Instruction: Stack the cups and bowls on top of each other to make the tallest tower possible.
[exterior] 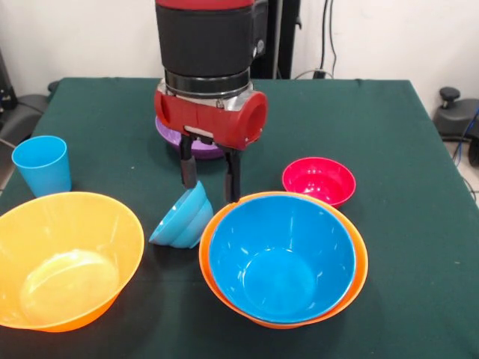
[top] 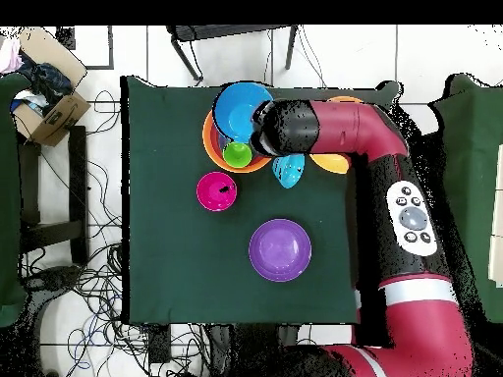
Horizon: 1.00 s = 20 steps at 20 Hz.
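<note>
Claw [exterior: 210, 179] open and empty, hanging just above tipped small blue bowls [exterior: 182, 218]; big blue bowl [exterior: 281, 258] sitting inside orange bowl [exterior: 358, 278] on green tabletop [exterior: 404, 149]; pink bowl [exterior: 319, 180] nearby.

Nested bowl pair [exterior: 352, 280] sitting near centre of table [exterior: 404, 149]; tipped bowl stack [exterior: 182, 219] lying just left of it; single bowl [exterior: 319, 180] sitting behind; cup [exterior: 42, 164] standing far left.

A green-clothed table [exterior: 389, 134] bears orange bowls [exterior: 63, 258], a pink-red bowl [exterior: 319, 180], a purple bowl [top: 280, 249] and a blue cup [exterior: 42, 164].
</note>
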Each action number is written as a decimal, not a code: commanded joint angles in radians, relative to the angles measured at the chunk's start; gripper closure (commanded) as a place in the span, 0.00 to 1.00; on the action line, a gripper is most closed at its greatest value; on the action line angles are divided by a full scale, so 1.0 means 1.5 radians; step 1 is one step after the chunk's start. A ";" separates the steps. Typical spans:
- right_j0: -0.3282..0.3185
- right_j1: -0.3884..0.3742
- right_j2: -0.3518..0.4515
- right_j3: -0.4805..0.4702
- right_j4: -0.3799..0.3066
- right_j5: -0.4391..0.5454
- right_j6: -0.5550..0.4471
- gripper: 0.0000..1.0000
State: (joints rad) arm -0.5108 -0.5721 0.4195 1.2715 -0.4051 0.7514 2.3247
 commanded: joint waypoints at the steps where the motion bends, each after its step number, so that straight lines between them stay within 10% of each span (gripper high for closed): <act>1: 0.009 0.069 -0.013 0.044 0.020 -0.056 0.050 0.00; 20: 0.029 -0.005 -0.031 0.030 0.080 0.032 0.014 0.00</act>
State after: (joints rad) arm -0.4961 -0.5209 0.4082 1.2772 -0.2959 0.7070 2.3247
